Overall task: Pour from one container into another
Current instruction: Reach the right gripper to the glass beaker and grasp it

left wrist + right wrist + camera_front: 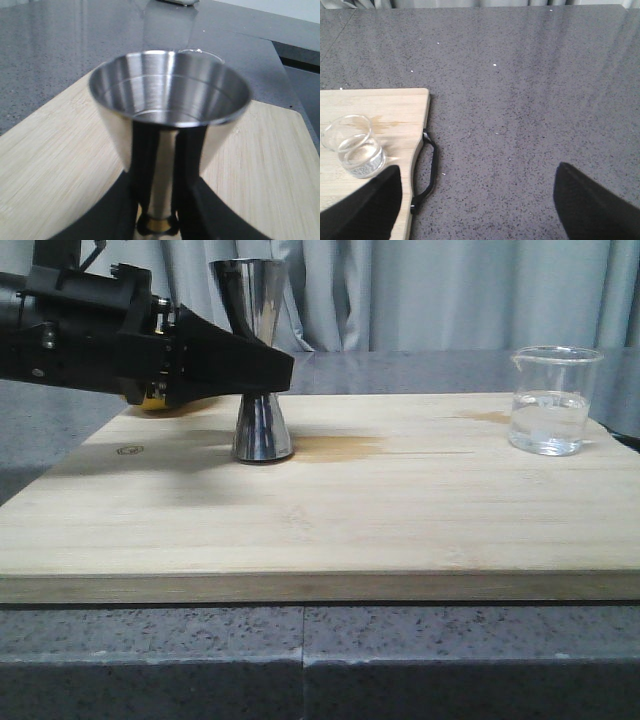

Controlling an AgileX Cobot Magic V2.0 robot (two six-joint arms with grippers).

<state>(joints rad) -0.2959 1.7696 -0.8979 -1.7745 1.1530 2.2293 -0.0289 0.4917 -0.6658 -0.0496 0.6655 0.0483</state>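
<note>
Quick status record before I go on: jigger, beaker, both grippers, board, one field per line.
jigger: upright on the board's left part, top cup looks empty in the left wrist view
beaker: upright near the board's right edge, holds clear liquid, untouched
left gripper: jaws closed on the jigger's waist
right gripper: jaws open, above the grey counter beside the beaker, holding nothing
board: bamboo, brownish stain beside the jigger
</note>
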